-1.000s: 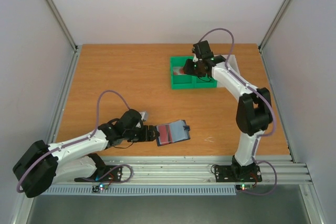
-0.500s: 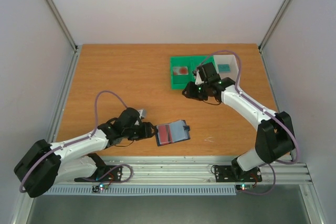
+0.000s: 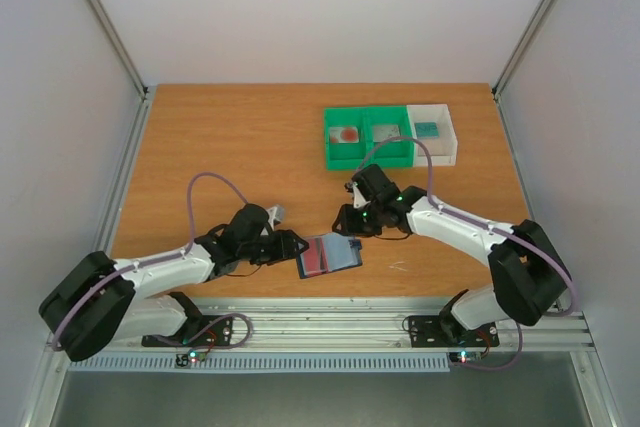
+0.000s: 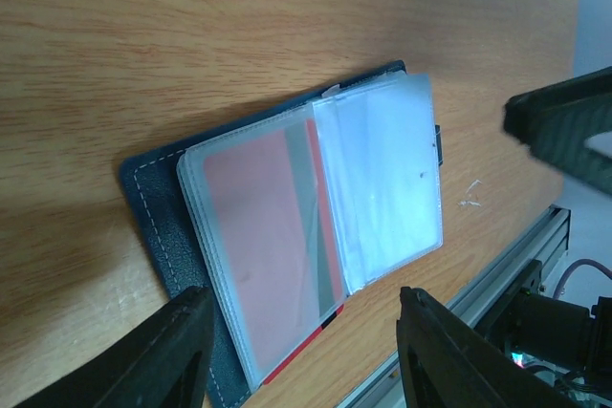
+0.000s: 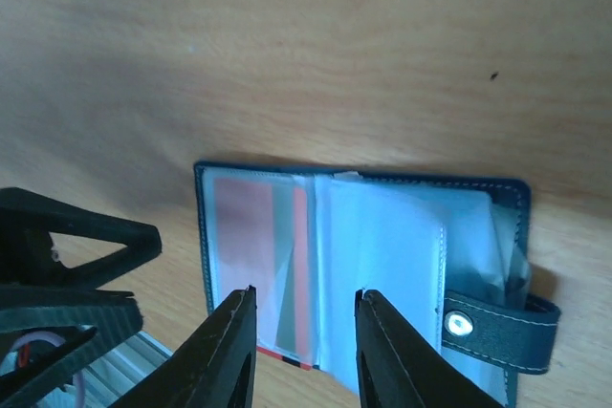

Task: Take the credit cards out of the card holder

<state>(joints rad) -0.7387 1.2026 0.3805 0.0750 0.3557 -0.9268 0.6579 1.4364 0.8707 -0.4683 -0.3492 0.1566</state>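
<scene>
A second ago the right gripper (image 3: 350, 222) hung over the green bin (image 3: 368, 159) at the far side of the table (image 3: 230, 147). It has since swung back toward the arm bases, and the card holder (image 3: 330, 254) now lies directly beneath it. Its fingers have drawn in to a narrow gap and hold nothing. The wrist view shows them poised above the spine, where the clear sleeves (image 5: 382, 255) fan out. The left gripper (image 3: 290, 247) has also narrowed but has barely shifted. Its fingers are moderately apart, and the holder's near edge lies just ahead of them and between them. I cannot tell whether they actually touch the cover. A red card (image 4: 258, 236) sits in the sleeve nearest the left fingers (a sliver of red pokes out at the sleeve's lower edge). Loose cards (image 3: 346, 134) lie in the green bin and in the white bin (image 3: 447, 147) beside it, well behind the right gripper. I judge a drop-off there is finished and the next extraction is beginning, with the left side set to steady the holder while the right reaches for the red card.
</scene>
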